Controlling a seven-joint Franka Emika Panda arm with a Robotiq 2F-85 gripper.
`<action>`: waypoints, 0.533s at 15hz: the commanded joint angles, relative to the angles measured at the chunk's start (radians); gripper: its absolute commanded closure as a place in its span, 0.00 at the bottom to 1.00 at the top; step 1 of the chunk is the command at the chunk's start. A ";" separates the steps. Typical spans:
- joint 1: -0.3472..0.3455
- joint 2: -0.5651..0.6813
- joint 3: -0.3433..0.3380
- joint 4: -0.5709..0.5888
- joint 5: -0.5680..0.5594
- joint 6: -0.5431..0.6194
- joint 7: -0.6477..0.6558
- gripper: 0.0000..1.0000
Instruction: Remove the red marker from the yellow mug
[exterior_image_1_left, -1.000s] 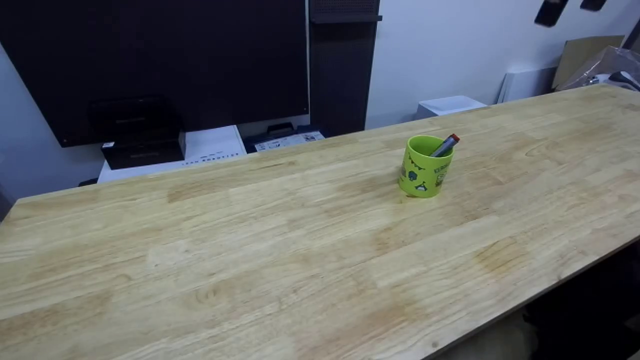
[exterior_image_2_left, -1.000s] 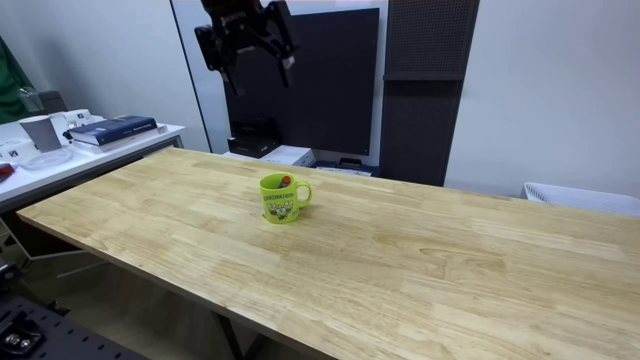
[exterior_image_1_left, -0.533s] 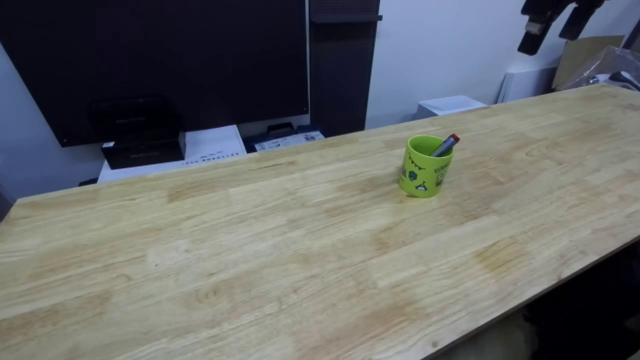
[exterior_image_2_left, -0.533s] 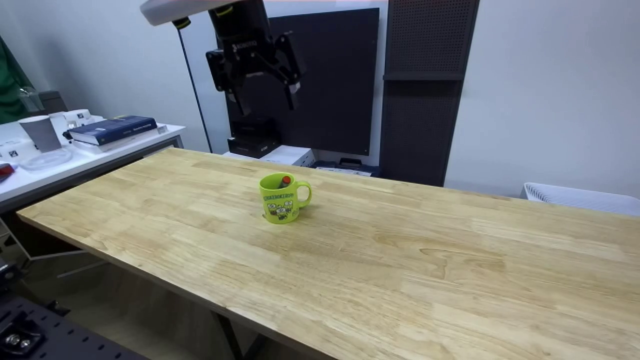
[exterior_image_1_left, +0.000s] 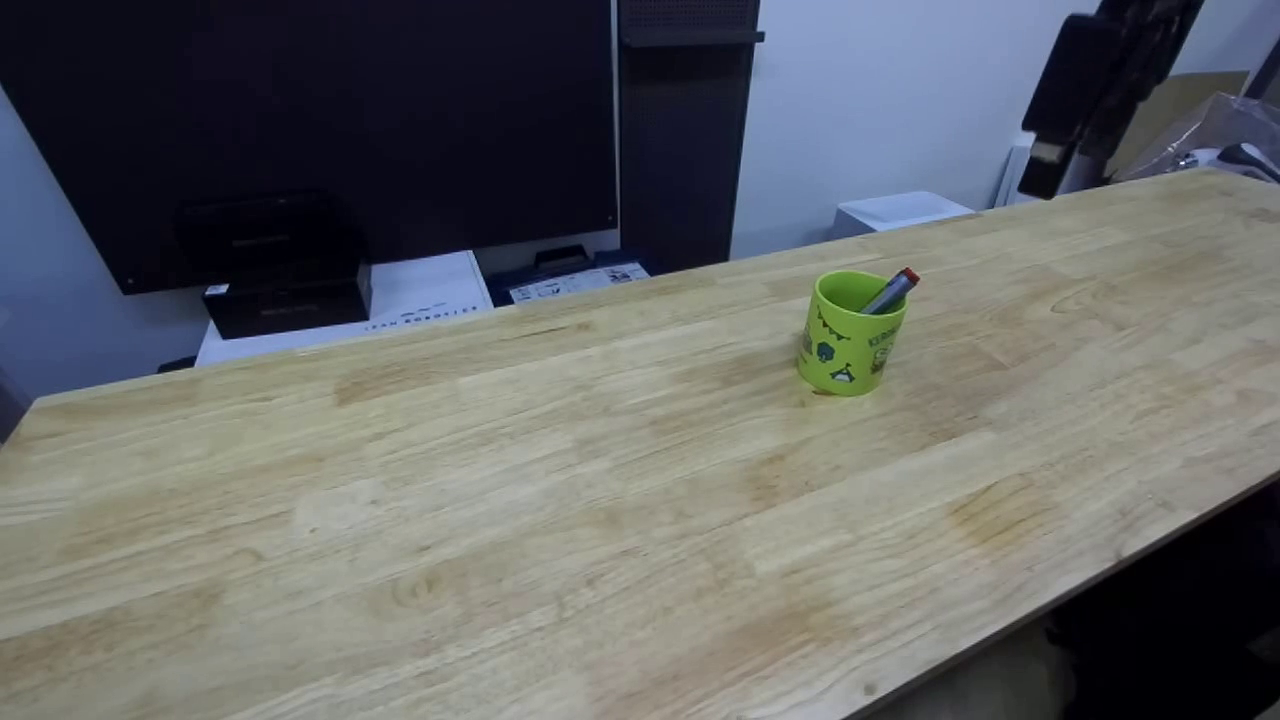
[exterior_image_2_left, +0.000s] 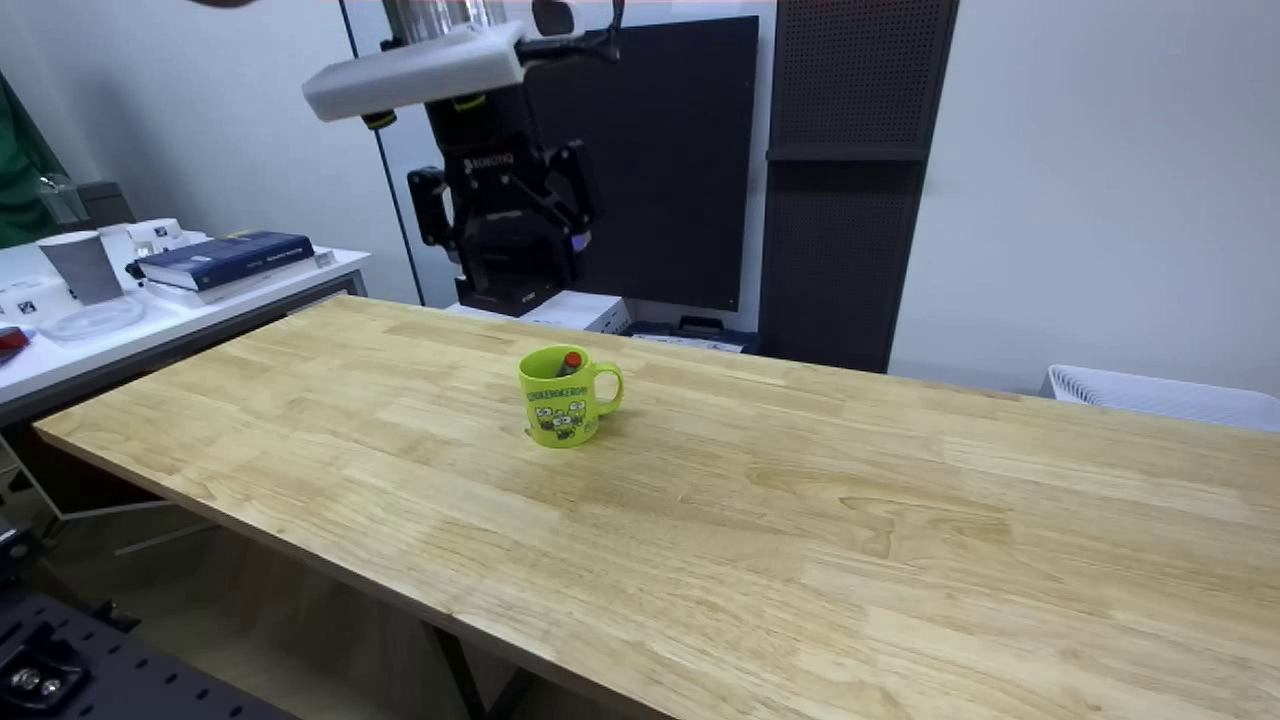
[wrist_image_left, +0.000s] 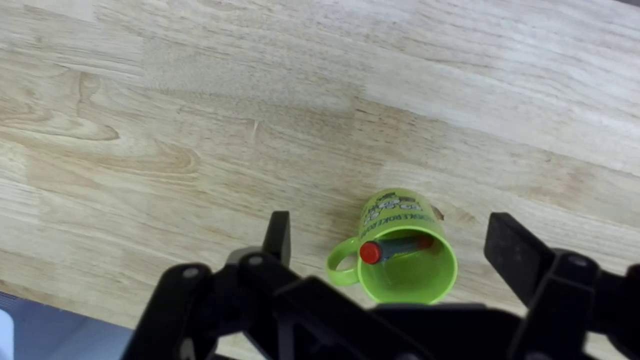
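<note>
The yellow mug (exterior_image_1_left: 840, 350) stands upright on the wooden table, lime green with printed figures. It also shows in an exterior view (exterior_image_2_left: 560, 415) and in the wrist view (wrist_image_left: 397, 212). The red marker (exterior_image_1_left: 888, 293) leans inside it, with a grey-dark body and a red end above the rim; it shows in an exterior view (exterior_image_2_left: 570, 363) and the wrist view (wrist_image_left: 395, 248), its red top on the handle side. My gripper (wrist_image_left: 390, 220) is open and empty. It hangs in the air above the mug, which appears between the fingers. It shows in both exterior views (exterior_image_2_left: 522, 275) (exterior_image_1_left: 1065, 165).
The wooden table (exterior_image_2_left: 800, 540) has an edge along its front. A side table with a book (exterior_image_2_left: 225, 260) and a grey cup (exterior_image_2_left: 82, 268) stands at the left in an exterior view. Boxes (exterior_image_1_left: 290, 300) and a black board (exterior_image_1_left: 330, 120) are behind the table.
My gripper has come down and turned, so its fingers now overlap in an exterior view. The mug and the marker have not moved.
</note>
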 joint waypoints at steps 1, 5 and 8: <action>0.009 0.149 -0.007 0.072 -0.011 0.033 -0.061 0.00; 0.009 0.275 0.008 0.141 0.013 0.096 -0.114 0.00; 0.023 0.368 0.014 0.207 0.002 0.177 -0.059 0.00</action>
